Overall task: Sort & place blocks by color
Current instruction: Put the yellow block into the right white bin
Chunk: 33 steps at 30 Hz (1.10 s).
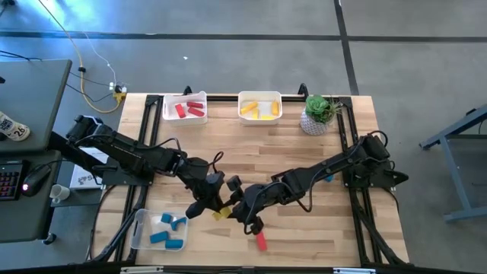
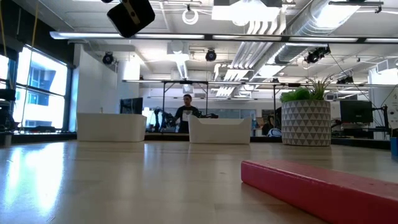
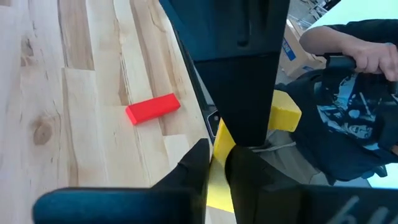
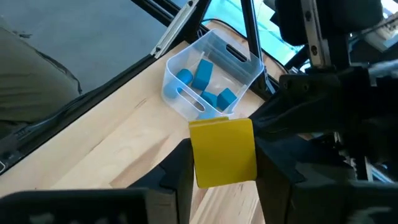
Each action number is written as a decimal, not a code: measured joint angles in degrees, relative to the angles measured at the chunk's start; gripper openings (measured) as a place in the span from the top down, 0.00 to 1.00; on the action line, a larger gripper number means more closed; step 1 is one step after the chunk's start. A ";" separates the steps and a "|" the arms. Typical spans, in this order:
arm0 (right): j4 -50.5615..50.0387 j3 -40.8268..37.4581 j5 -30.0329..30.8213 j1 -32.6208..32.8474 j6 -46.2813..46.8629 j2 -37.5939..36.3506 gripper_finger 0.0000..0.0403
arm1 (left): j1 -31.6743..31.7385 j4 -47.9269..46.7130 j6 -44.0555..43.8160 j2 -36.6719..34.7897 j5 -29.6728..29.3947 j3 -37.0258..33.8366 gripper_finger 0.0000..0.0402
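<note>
A yellow block (image 1: 221, 215) is lifted above the table's near middle, between my two grippers. My left gripper (image 1: 204, 202) comes at it from the left and my right gripper (image 1: 242, 211) from the right; both are shut on it. A red block (image 1: 261, 241) lies flat on the wood near the near edge and shows large in the low view (image 2: 323, 186). A blue block (image 1: 328, 179) lies under my right arm. Several blue blocks (image 4: 202, 78) sit in the clear bin. My left gripper pinches the yellow block's thin edge (image 3: 217, 177) between its two fingers; the block's other end (image 3: 286, 112) sticks out past my right gripper. The block is clear of the table. My right gripper pinches the yellow block across its broad face (image 4: 224, 152), one finger (image 4: 180, 171) on each side. The block stands upright between the fingers, lifted clear of the table. My left gripper (image 4: 298, 118) meets its far upper corner.
The clear bin (image 1: 141, 228) with blue blocks stands at the near left. A white bin (image 1: 185, 116) with red blocks, a white bin (image 1: 259, 116) with yellow blocks and a potted plant (image 1: 319, 114) line the far edge. A person (image 3: 354, 124) stands just past the near edge.
</note>
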 joint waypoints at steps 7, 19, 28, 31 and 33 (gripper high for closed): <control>-2.56 0.00 3.96 -0.04 2.95 -0.02 0.73 | 0.16 -0.18 0.26 0.00 -4.05 0.00 0.80; -11.89 0.00 12.41 -1.43 10.16 0.07 0.73 | 3.59 -5.01 3.23 -0.07 -8.54 0.04 0.58; -21.01 0.00 16.57 -5.75 15.64 0.07 0.73 | 10.58 -9.68 9.03 -0.07 -7.52 0.06 0.56; -23.60 0.00 17.86 -7.65 17.20 0.07 0.73 | 12.77 -10.00 11.55 -0.07 -7.57 0.06 0.56; -24.98 0.00 18.57 -9.28 17.89 0.07 0.73 | 14.08 -10.04 12.78 -0.07 -7.79 0.05 0.56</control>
